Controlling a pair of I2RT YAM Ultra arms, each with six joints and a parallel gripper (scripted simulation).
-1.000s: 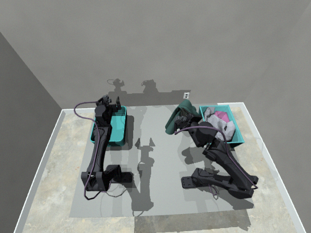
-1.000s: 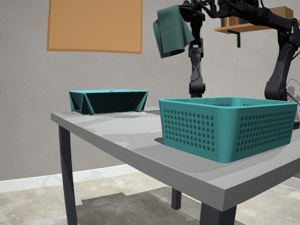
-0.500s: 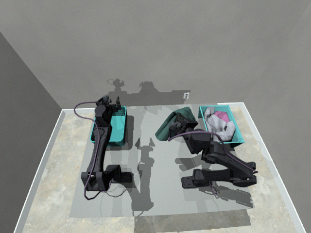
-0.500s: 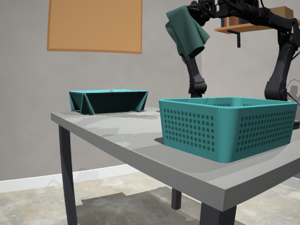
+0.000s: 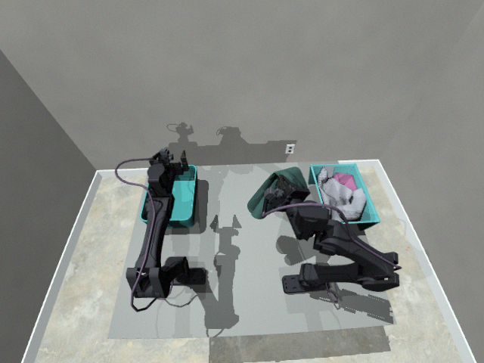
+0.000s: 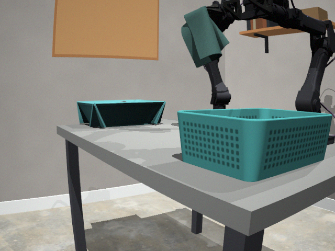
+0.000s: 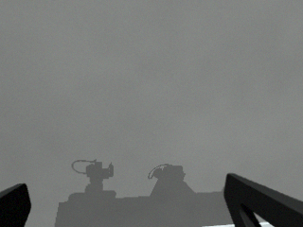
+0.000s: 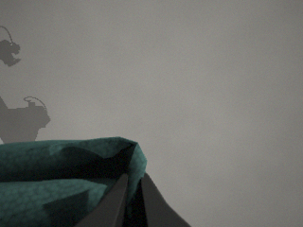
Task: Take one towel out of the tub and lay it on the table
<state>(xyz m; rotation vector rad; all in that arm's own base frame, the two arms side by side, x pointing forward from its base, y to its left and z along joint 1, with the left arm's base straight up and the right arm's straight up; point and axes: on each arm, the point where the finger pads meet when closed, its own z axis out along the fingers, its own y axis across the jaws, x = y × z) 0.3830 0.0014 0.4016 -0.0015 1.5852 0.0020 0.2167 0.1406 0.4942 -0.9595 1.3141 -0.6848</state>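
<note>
Near to far from the exterior view: basket [image 5: 189,224] [image 6: 251,151] upright on the table [image 5: 254,273] [image 6: 135,144], nothing seen in it. Left end effector [image 5: 175,155] [image 6: 232,5] [image 7: 127,184] up above basket height, fingers spread wide, nothing between them. Right end effector [image 5: 279,180] [image 6: 211,13] [image 8: 135,180] pinching the green towel [image 5: 259,202] [image 6: 204,35] [image 8: 47,200] by a gathered bit; rest droops in folds, fully off the table. Top view puts it between basket and tub [image 5: 372,206] [image 6: 121,116]. Tub sits flat at the far end; grey towel [image 5: 339,197] and pink towel [image 5: 345,181] inside, no overhang seen. Board [image 6: 105,29] on the wall behind
</note>
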